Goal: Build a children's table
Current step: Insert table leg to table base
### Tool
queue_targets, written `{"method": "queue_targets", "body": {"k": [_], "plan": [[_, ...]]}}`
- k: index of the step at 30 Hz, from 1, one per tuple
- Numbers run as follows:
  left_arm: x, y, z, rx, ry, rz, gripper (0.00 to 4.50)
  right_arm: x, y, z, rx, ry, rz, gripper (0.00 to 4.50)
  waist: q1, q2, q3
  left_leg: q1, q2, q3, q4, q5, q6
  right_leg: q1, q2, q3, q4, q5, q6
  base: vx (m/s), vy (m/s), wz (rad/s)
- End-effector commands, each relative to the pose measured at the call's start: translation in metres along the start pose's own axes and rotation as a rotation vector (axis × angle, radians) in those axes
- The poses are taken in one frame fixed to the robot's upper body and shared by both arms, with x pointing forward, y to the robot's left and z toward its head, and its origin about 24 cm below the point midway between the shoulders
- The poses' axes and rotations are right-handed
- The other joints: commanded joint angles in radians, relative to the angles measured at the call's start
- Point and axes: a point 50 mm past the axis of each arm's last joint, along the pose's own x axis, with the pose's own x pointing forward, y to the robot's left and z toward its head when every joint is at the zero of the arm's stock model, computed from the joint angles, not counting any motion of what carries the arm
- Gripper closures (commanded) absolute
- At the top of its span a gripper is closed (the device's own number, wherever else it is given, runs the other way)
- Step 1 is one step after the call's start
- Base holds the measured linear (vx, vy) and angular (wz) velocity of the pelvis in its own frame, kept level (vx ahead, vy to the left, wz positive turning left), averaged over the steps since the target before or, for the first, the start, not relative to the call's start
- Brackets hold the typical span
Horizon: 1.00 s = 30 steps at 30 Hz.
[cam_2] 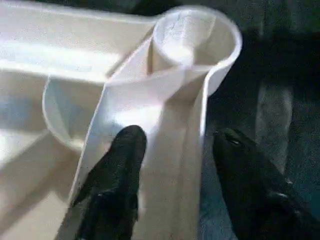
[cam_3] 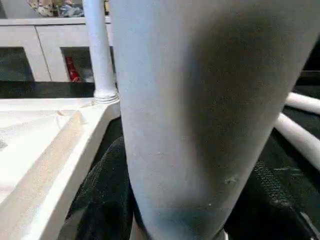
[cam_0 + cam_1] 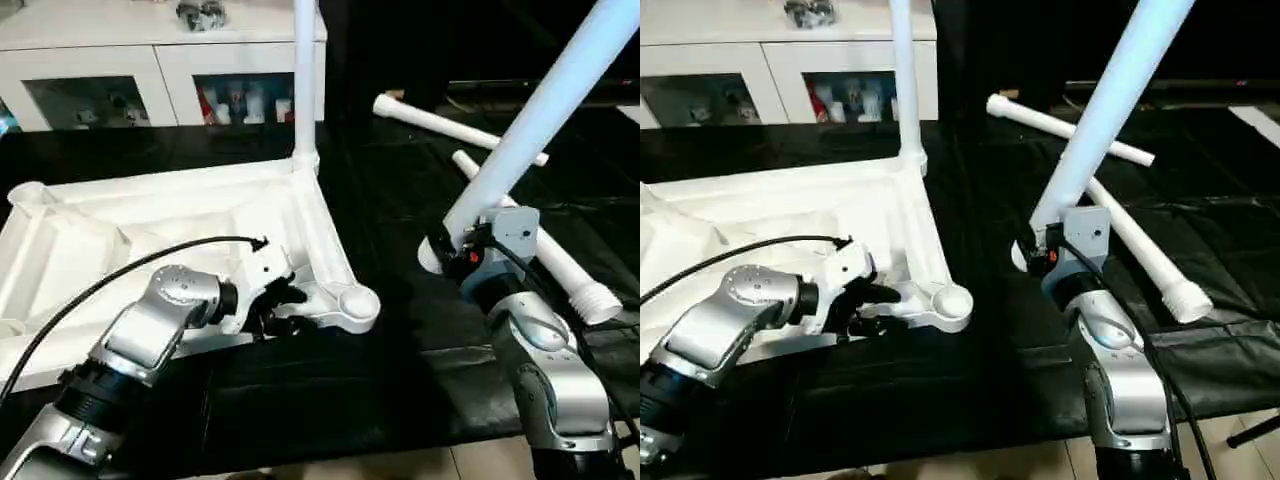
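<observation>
The white table top lies upside down on the black-covered work surface, ribs up, with one leg already standing upright in its far corner socket. The left gripper sits at the near corner, just beside the empty round socket, its two black fingers partly open and straddling the top's rim wall; whether they actually pinch it I cannot tell. The left wrist view shows that straddle plainly, one finger inside the rim and one outside. The right gripper has closed on the thick end of a second leg, which slants up and away to the right, off the surface. Two more legs lie loose beyond it, and a white cabinet stands behind.
</observation>
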Motion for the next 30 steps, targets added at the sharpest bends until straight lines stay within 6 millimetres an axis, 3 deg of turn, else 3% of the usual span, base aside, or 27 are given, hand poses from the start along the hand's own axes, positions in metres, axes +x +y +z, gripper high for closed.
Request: {"method": "queue_targets", "body": {"k": [1,2,6,8,11,12,15,17,22,26,30], "plan": [[-0.0008,0.0037,0.0012,0.007,0.020,0.014,2.34,0.0005,0.0017,0.0073,0.011,-0.039,0.013,2.59,0.003,0.009,-0.060,0.032,0.061,-0.017,-0.076,-0.178,0.018,0.037,-0.055,0.027,-0.071,0.031,-0.257,0.000,0.000,0.00],[-0.0007,0.0047,0.0012,0.002,0.021,0.015,2.59,0.0008,0.0022,0.0079,0.013,-0.045,0.017,2.59,0.002,0.008,-0.058,0.033,0.062,-0.017,-0.078,-0.195,0.011,0.036,-0.055,0.027,-0.072,0.007,-0.255,0.000,0.000,0.00],[-0.0025,0.0043,0.0022,0.004,0.020,0.009,2.81,-0.0001,0.0021,0.0075,0.020,-0.044,0.024,2.59,0.002,0.008,-0.054,0.036,0.063,-0.017,-0.085,-0.268,-0.024,0.029,-0.057,0.031,-0.080,-0.091,-0.236,0.000,0.000,0.00],[-0.0032,0.0042,0.0028,0.008,0.020,0.006,3.03,-0.0003,0.0011,0.0075,0.018,-0.045,0.021,2.59,0.001,0.003,-0.054,0.033,0.063,-0.017,-0.086,-0.269,-0.028,0.030,-0.058,0.032,-0.082,-0.105,-0.228,0.000,0.000,0.00],[-0.0039,0.0052,0.0029,0.013,0.023,0.007,3.27,0.0002,0.0003,0.0080,0.017,-0.047,0.021,2.59,0.002,0.005,-0.053,0.033,0.062,-0.017,-0.086,-0.265,-0.027,0.027,-0.059,0.032,-0.083,-0.114,-0.220,0.000,0.000,0.00],[-0.0042,0.0059,0.0026,0.016,0.025,0.009,3.46,0.0006,0.0004,0.0083,0.016,-0.047,0.023,2.59,0.002,0.005,-0.055,0.032,0.062,-0.017,-0.086,-0.254,-0.026,0.028,-0.059,0.032,-0.082,-0.105,-0.219,0.000,0.000,0.00],[-0.0047,0.0070,0.0017,0.019,0.030,0.010,3.51,0.0014,0.0022,0.0083,0.014,-0.049,0.035,2.59,0.002,0.006,-0.056,0.030,0.061,-0.017,-0.085,-0.231,-0.020,0.030,-0.059,0.032,-0.081,-0.071,-0.220,0.000,0.000,0.00],[-0.0050,0.0071,0.0016,0.025,0.036,0.008,3.88,0.0011,0.0028,0.0083,0.014,-0.051,0.039,2.59,0.002,0.006,-0.057,0.030,0.061,-0.016,-0.085,-0.226,-0.017,0.029,-0.058,0.031,-0.080,-0.058,-0.223,0.000,0.000,0.00],[-0.0055,0.0081,0.0034,0.040,0.033,0.009,4.33,0.0005,0.0034,0.0084,0.011,-0.054,0.049,2.59,0.002,0.009,-0.055,0.031,0.062,-0.016,-0.085,-0.240,-0.018,0.029,-0.059,0.032,-0.081,-0.071,-0.226,0.000,0.000,0.00],[-0.0056,0.0085,0.0035,0.044,0.033,0.006,4.43,0.0012,0.0050,0.0101,-0.007,-0.068,0.067,2.59,0.001,0.007,-0.054,0.032,0.063,-0.017,-0.088,-0.260,-0.027,0.027,-0.058,0.032,-0.084,-0.102,-0.221,0.000,0.000,0.00],[-0.0041,0.0089,0.0051,0.049,0.028,0.004,4.50,0.0019,0.0082,0.0113,0.010,-0.076,0.092,2.59,-0.003,0.007,-0.058,0.029,0.061,-0.015,-0.083,-0.210,-0.009,0.032,-0.058,0.032,-0.078,-0.023,-0.231,0.000,0.000,0.00]]}}
